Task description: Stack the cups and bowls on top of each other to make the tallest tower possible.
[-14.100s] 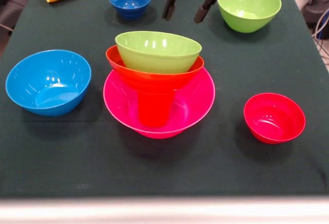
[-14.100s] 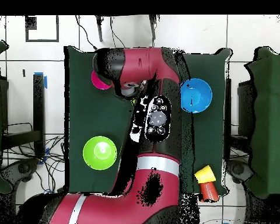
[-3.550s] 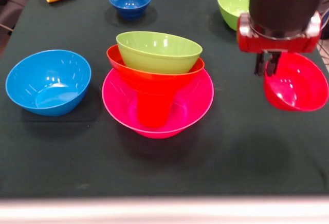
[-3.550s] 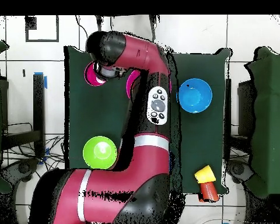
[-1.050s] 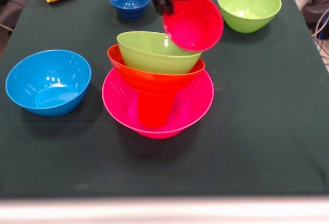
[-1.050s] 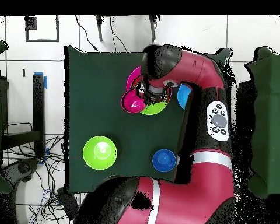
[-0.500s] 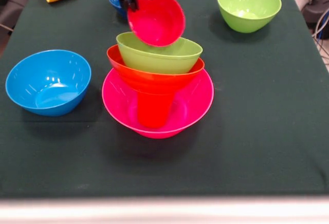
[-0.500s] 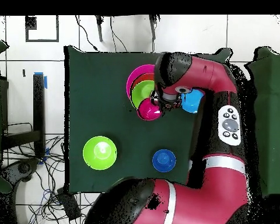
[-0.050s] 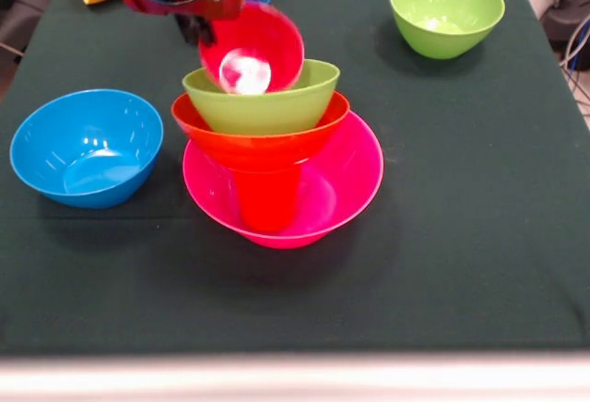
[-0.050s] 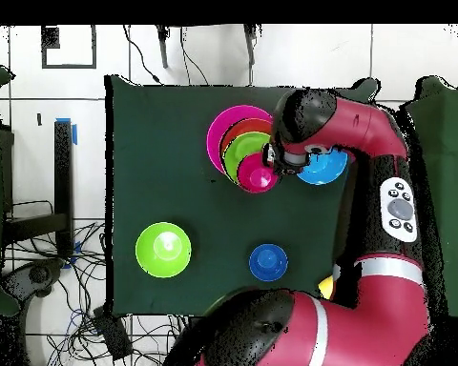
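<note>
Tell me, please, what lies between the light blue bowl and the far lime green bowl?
In the front view, the tower, with the gripper-held small red bowl above it, separates the light blue bowl from the lime green bowl.

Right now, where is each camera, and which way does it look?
Front view: it sits across the table from the robot and looks over the table at the tower; only the gripper and wrist show, holding the red bowl.
Overhead view: it hangs above the table and looks straight down; much of the arm shows, but not the base.
Both views share the tower, the red bowl, the light blue bowl, the lone green bowl and the dark blue bowl.
</note>
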Controlling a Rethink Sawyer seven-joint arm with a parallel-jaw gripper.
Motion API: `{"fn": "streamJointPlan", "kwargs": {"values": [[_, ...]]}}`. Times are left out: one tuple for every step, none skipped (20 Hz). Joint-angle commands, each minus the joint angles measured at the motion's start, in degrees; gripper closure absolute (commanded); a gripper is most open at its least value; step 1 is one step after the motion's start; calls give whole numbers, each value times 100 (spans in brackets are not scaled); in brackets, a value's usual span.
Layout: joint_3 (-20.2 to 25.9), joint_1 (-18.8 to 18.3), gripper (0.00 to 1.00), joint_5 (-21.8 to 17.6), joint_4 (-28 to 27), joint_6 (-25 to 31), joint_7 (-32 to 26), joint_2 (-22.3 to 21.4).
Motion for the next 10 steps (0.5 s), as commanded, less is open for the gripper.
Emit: {"fn": "streamJointPlan", "kwargs": {"values": [[1163,-116,100,-35,495,-1111,-1614,212],[1208,-127,100,-15,531,-1115,-1564,185],[1254,-137,100,5,567,-1119,-1514,158],[1297,-153,100,20,600,-1144,-1464,142],[1337,-144,100,29,645,-1144,-1415,97],[1370,-147,100,41,657,-1151,-1362,88],[1401,-135,100,62,681,-1141,-1297,62],[1438,-139,100,84,683,-1129,-1248,58],[1484,-146,100,84,722,-1181,-1232,43],[1496,-144,100,94,716,-1151,-1167,47]]}}
